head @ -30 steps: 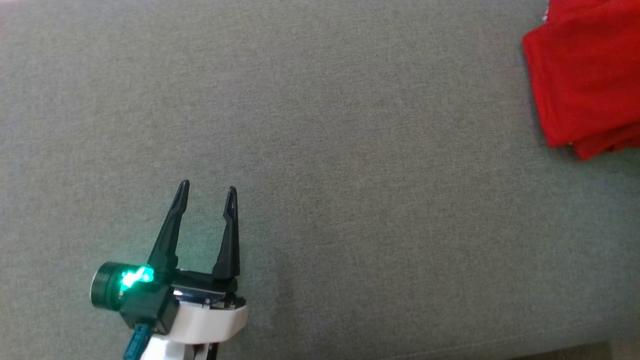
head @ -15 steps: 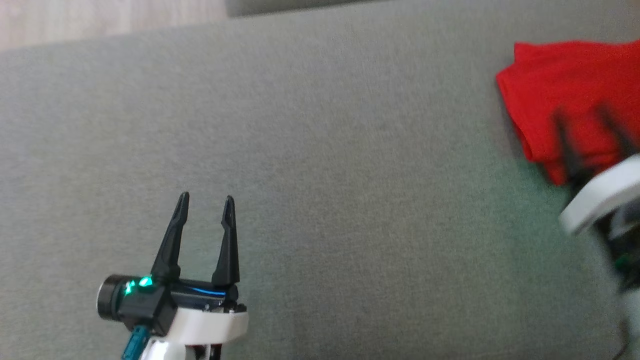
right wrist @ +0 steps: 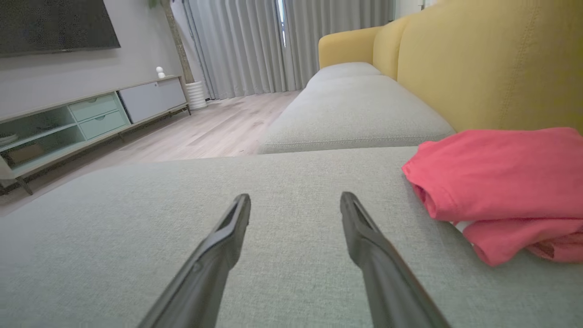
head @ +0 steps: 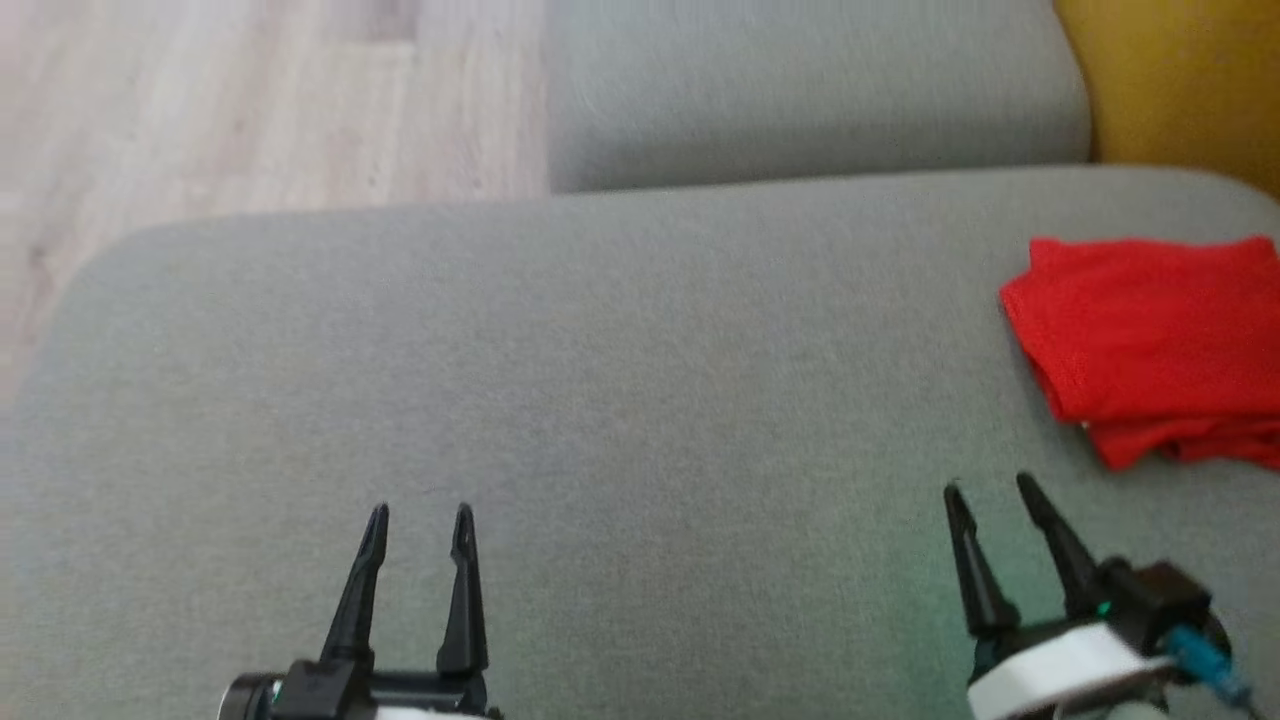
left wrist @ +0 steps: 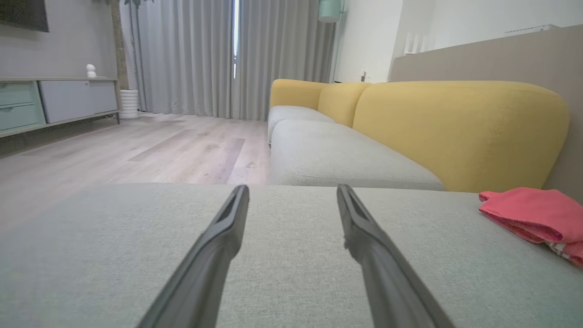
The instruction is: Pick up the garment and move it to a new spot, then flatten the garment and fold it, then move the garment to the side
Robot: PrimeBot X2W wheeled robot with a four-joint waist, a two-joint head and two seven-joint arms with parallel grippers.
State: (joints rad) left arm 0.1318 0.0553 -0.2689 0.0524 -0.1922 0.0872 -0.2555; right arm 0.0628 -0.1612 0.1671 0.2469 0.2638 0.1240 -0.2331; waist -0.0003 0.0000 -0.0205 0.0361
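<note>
Red garment [head: 1150, 340] lies folded at right side of sofa seat [head: 600, 380]; left claw [head: 420, 512], right claw [head: 988, 487] both apart, empty. Task looks finished, nothing evidently left

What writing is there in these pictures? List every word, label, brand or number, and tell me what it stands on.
No text can be read.
red garment: a pale scrap at its folded edge may be a label; too small to read.
left gripper, right gripper, grey cushion, dark screen: no lettering visible.
</note>
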